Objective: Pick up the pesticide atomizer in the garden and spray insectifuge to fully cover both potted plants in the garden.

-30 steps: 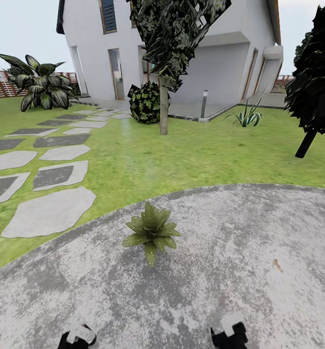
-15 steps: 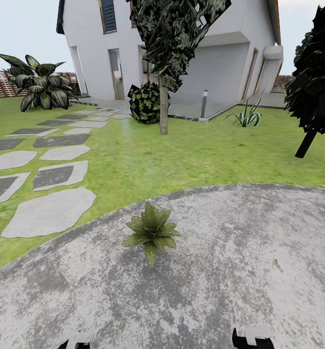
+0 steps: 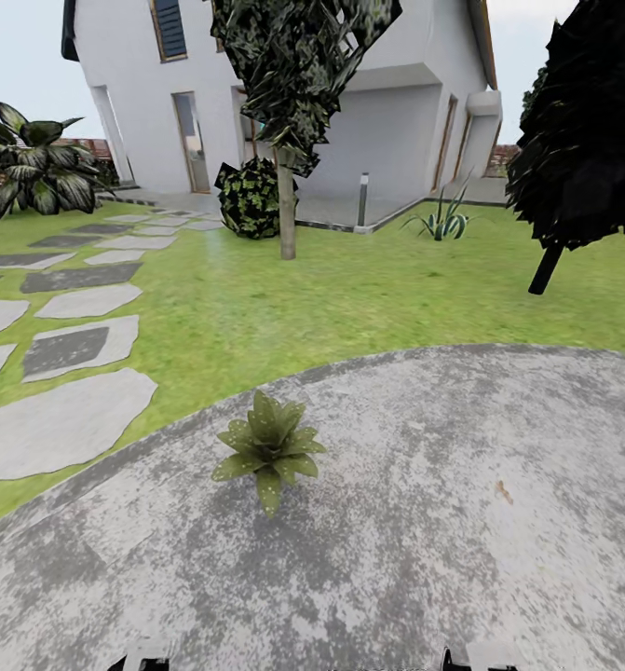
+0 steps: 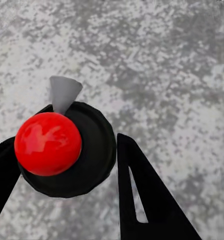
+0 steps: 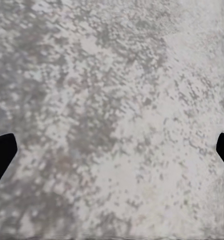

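Observation:
One potted plant (image 3: 267, 447), a low rosette of pointed green leaves, stands on the round grey patio (image 3: 424, 522) near its grass edge, ahead and slightly left of centre. The pesticide atomizer (image 4: 51, 142) shows from above in the left wrist view: red round top, white nozzle, dark body. My left gripper (image 4: 66, 150) has a black finger pressed on each side of it, above the paving. My right gripper (image 5: 112, 150) is open over bare paving, its fingertips (image 5: 0, 155) at the picture's edges. The wrist tops peek in at the head view's lower edge. The second potted plant is out of view.
Stepping stones (image 3: 65, 349) run across the lawn on the left. A thin tree trunk (image 3: 287, 205), a round bush (image 3: 249, 198), a grey bollard lamp (image 3: 362, 199), a spiky agave (image 3: 441, 222) and a white house stand behind. A dark tree (image 3: 582, 140) leans at the right.
The camera has turned, so the whole scene has slid left in the picture. Both wrists have sunk towards the head view's lower edge since a second ago.

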Robot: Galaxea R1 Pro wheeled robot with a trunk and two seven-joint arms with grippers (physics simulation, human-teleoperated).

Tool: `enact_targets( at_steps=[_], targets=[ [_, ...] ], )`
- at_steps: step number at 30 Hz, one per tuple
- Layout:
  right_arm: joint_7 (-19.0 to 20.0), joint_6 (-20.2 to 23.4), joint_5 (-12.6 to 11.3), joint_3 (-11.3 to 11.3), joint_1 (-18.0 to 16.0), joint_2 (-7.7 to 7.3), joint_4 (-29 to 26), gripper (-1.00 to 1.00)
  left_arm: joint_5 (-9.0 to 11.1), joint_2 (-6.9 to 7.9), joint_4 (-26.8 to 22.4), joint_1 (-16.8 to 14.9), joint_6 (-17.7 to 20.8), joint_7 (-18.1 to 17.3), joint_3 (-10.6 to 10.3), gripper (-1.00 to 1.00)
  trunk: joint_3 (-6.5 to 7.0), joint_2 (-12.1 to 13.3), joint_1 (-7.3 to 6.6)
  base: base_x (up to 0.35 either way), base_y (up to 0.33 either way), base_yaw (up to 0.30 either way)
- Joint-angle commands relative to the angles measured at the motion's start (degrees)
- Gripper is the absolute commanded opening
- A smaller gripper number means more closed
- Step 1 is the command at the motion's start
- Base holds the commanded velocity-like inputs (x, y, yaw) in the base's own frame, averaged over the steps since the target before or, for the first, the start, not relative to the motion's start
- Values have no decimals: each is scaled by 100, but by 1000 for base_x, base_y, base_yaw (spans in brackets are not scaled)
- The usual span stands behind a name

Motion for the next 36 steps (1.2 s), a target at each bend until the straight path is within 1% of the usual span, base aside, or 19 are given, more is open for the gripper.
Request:
enact_targets(
  at_steps=[1,7,11,18,26,34,36],
  targets=[
    [-24,-12,58,-45,-5,2,6,100,62,6,3,2,-18,-26,-40,-100,-5,-2,-1,-79,16,-286],
    [-24,-13,51,-46,-5,5,8,100,57,21,0,136,-27,-26,-39,-100,-5,-2,-1,-259,110,-297],
    [-24,-13,57,-112,-5,0,17,100,39,25,0,159,-28,-33,-51,-100,-5,-2,-1,-308,166,-300],
    [-24,-13,59,-125,-5,6,25,100,51,27,0,162,-23,-29,-47,-100,-5,-2,-1,-268,224,-300],
    [-24,-46,53,-126,-5,8,33,100,50,45,-1,161,-21,-26,-45,-100,-5,-2,-1,-34,269,-300],
    [-24,-50,51,-127,-5,2,28,100,40,38,-1,161,-26,-26,-54,-100,-5,-2,-1,0,21,-300],
    [-30,-53,0,-126,-5,2,26,100,34,38,0,164,-21,-26,-54,-100,-5,-2,-1,0,0,-300]
  ],
)
